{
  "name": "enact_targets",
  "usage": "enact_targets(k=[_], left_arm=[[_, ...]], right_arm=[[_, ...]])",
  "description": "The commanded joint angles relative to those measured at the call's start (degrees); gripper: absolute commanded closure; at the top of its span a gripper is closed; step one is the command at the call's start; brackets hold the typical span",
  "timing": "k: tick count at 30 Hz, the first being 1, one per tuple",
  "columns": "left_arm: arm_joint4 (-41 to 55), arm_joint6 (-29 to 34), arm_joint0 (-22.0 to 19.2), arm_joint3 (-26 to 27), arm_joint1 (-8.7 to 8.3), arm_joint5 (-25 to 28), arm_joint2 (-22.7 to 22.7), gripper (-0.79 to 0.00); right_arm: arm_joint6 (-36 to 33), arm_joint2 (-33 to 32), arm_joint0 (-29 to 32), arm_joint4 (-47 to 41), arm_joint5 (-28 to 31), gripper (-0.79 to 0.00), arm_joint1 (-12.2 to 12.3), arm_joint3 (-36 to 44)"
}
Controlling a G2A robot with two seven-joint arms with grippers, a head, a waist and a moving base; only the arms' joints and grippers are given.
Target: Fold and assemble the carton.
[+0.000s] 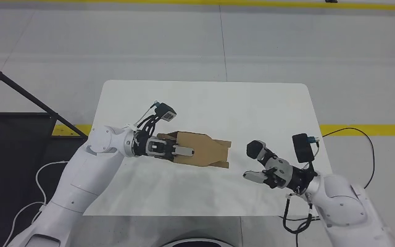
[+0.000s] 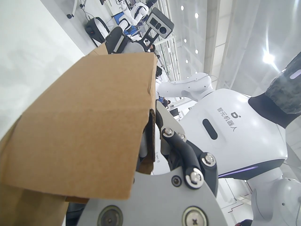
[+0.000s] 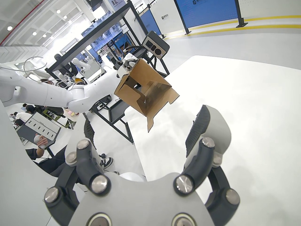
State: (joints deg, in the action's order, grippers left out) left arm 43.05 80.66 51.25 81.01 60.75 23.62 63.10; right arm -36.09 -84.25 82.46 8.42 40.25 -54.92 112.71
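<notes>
The left tool was clamped on one end of the carton and held it sideways over the middle of the bench, apparently lifted off the surface. I think it was held this way so that the other end, open and with loose flaps, faced the right tool. That tool hung near the open end without touching it, its fingers spread wide, probably ready to fold a flap. The carton was plain brown; I could see no label or writing on it.
</notes>
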Motion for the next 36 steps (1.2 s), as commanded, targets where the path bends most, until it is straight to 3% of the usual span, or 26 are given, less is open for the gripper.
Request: enact_targets(k=[1, 8, 15, 33, 36], left_arm=[[0.0, 0.0, 0.0, 0.0, 0.0, 0.0, 0.0, 0.0], [-2.1, -1.4, 1.1, 1.6, -0.05, -1.1, 0.0, 0.0], [-2.0, -1.1, 0.8, 0.8, 0.11, -0.9, 0.0, 0.0], [-2.4, -0.2, 0.2, 0.2, 0.55, -0.5, -0.4, 0.0], [-2.6, -0.4, 0.2, 0.2, 0.6, -0.4, -0.4, 0.0]], right_arm=[[0.0, 0.0, 0.0, 0.0, 0.0, -0.785, 0.0, 0.0], [-1.7, 2.3, -0.9, -0.5, -2.7, -0.785, -0.1, 0.1], [-10.0, 5.7, -6.0, -8.8, -7.9, -0.785, 0.0, -3.4], [-16.9, 12.7, -14.6, -18.7, -8.6, -0.785, -0.7, -10.5], [-18.8, 13.9, -15.5, -21.8, -6.5, -0.785, -0.9, -11.0]])
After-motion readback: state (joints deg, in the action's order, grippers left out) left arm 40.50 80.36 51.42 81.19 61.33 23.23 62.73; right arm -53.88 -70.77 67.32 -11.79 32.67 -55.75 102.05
